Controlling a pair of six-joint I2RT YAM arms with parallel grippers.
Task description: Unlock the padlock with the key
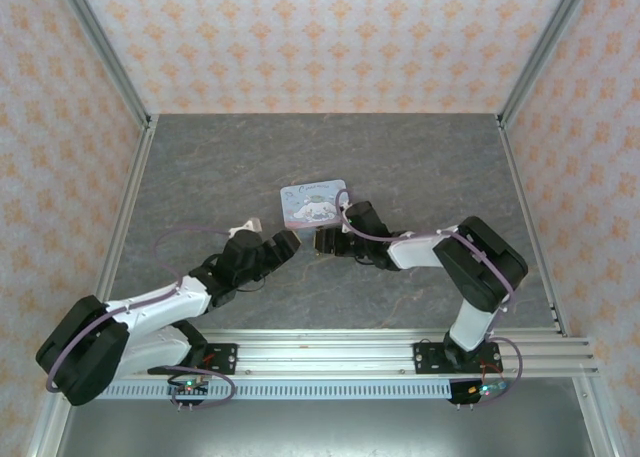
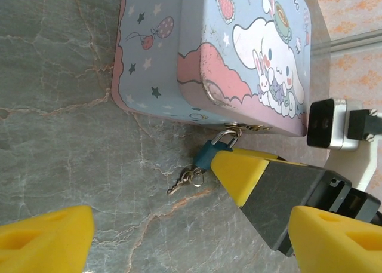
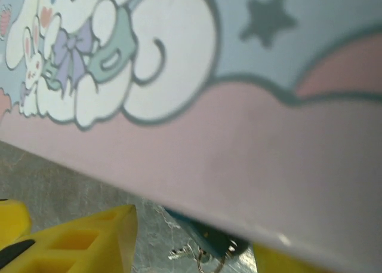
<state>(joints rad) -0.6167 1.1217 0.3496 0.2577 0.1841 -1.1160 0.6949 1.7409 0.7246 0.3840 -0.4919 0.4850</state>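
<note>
On a grey marbled desk [image 1: 420, 167] seen from above, the left tool [image 1: 290, 243] and the right tool [image 1: 322, 241] face each other, tips close together, just in front of a pastel cartoon tin box [image 1: 313, 201] lying flat at mid-desk. From the left wrist, the teal padlock [image 2: 209, 156] hangs by its silvery shackle [image 2: 227, 135] from a small gold hasp [image 2: 250, 127] on the tin box's near edge. Its body lies low against the desk, and the key [image 2: 179, 184] lies on a small ring [image 2: 194, 176] just beside the lock's lower end. A yellow finger [image 2: 239, 172] of the right tool touches the padlock's side. The left tool's own yellow fingers [image 2: 45, 240] sit at the bottom corners of the view, spread wide with nothing between them. From the right wrist, the padlock shows beneath the tin box's pink edge, between the right tool's two yellow fingers. That tool is partly open: bare desk shows between one finger and the lock, and whether the other finger presses it is hard to tell in the blur.
</note>
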